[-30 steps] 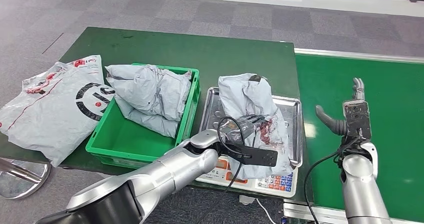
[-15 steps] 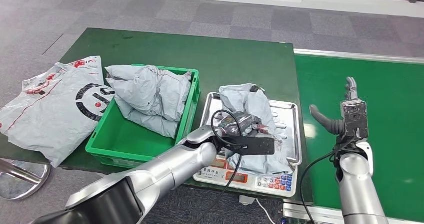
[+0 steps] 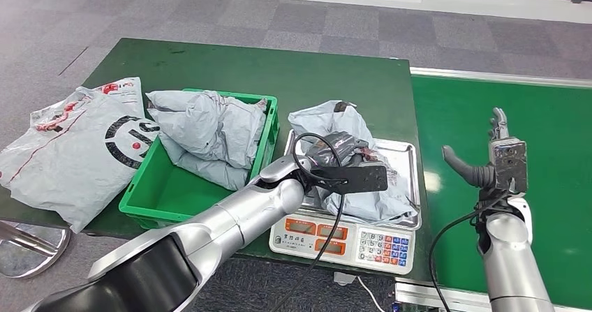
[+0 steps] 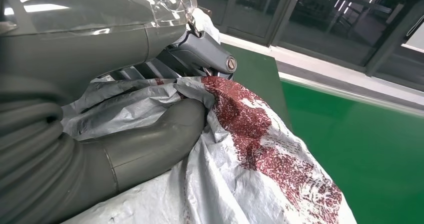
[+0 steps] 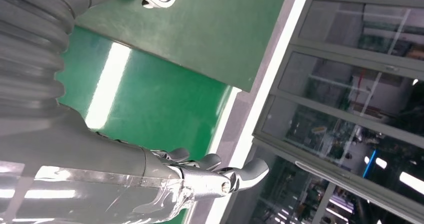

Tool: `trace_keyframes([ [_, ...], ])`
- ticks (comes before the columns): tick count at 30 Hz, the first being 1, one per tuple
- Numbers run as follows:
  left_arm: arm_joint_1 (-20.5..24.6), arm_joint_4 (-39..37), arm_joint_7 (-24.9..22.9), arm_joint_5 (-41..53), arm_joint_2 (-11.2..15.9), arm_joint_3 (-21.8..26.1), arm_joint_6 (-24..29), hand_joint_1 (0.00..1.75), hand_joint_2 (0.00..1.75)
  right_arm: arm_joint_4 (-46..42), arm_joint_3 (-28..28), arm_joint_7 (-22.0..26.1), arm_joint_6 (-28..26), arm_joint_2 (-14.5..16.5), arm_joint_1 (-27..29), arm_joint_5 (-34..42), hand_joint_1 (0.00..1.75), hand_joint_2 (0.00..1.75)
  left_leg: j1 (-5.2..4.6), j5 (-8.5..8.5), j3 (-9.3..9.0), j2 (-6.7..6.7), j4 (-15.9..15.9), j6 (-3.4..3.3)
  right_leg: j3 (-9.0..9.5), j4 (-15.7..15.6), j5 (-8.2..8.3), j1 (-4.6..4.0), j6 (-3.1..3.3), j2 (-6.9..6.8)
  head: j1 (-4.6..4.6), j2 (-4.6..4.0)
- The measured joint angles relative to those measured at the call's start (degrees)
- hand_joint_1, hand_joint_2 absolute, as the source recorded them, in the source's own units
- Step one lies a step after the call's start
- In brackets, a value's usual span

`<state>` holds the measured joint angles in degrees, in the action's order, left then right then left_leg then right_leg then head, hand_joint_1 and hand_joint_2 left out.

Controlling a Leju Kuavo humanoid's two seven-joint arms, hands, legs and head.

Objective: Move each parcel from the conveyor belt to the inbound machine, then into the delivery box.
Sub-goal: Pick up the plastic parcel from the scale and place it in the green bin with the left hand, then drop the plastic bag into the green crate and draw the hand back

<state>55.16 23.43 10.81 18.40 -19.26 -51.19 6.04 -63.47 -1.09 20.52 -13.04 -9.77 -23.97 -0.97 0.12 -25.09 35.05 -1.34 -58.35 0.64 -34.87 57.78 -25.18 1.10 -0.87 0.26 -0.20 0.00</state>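
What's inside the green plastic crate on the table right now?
A crumpled grey plastic parcel lies in the green plastic crate, filling its far half. The near floor is bare green; whatever lies beneath the parcel is covered.

A crumpled grey parcel point(image 3: 363, 186) with red print is gripped by the left hand point(image 3: 340, 151) on the scale's steel tray point(image 3: 408, 160); another lies in the green crate point(image 3: 178, 204).

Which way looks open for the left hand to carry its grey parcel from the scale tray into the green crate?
Probably straight across: the left hand already grips the grey parcel, and the green crate adjoins the scale tray.
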Motion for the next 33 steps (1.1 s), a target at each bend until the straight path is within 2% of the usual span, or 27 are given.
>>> trace_keyframes([
  [4,0.4,0.0,0.0,0.2,0.2,0.9,2.3,1.75,1.75,0.1,0.0,0.2,1.4,-0.1,0.2,1.6,0.00,1.75,0.00,0.00,0.01,0.00,0.0,0.00,0.00,0.0,0.00,0.00,0.00,0.00,0.00,0.00],
  [11,2.1,0.5,-0.1,0.4,2.4,6.2,11.4,1.75,1.75,0.4,1.4,0.1,2.0,0.3,-0.5,0.8,0.00,1.75,0.02,0.03,0.09,0.03,0.0,0.04,-0.07,0.1,0.01,-0.02,0.01,0.02,0.01,0.00],
  [13,2.5,0.6,-1.4,3.3,3.4,7.5,15.0,1.75,1.75,0.7,2.0,-0.3,1.7,1.0,-1.5,0.2,0.00,1.75,0.04,0.05,0.09,0.02,0.0,0.06,-0.08,0.1,0.01,-0.04,0.02,0.02,0.00,0.00],
  [15,3.3,0.6,-5.0,8.0,4.6,8.2,17.6,1.75,1.75,0.9,2.5,-1.2,1.4,1.9,-2.3,-0.5,0.00,1.75,0.05,0.07,0.10,0.02,0.0,0.08,-0.09,0.1,0.02,-0.06,0.02,0.02,0.00,0.00],
  [19,4.7,0.1,-12.0,16.0,7.2,9.8,17.9,1.75,1.75,1.1,3.0,-4.0,1.4,3.3,-4.3,-1.5,0.00,1.75,0.06,0.10,0.10,0.05,0.1,0.13,-0.14,0.1,0.03,-0.06,0.05,0.06,0.00,0.00],
  [26,5.1,-0.5,-13.5,19.5,9.2,12.1,18.2,1.75,1.75,1.3,3.4,-4.5,0.8,4.3,-5.7,-2.4,0.00,1.75,0.05,0.11,0.17,-0.04,0.1,0.14,-0.15,0.1,0.02,-0.04,0.05,0.00,0.00,0.00],
  [33,5.2,-1.3,-19.3,26.7,11.5,13.3,17.8,1.75,1.75,0.3,4.0,-6.6,0.3,5.1,-5.7,-4.7,0.00,1.75,0.05,0.10,0.18,0.02,0.1,0.14,-0.20,0.1,0.02,-0.05,0.06,0.05,0.00,0.00],
])
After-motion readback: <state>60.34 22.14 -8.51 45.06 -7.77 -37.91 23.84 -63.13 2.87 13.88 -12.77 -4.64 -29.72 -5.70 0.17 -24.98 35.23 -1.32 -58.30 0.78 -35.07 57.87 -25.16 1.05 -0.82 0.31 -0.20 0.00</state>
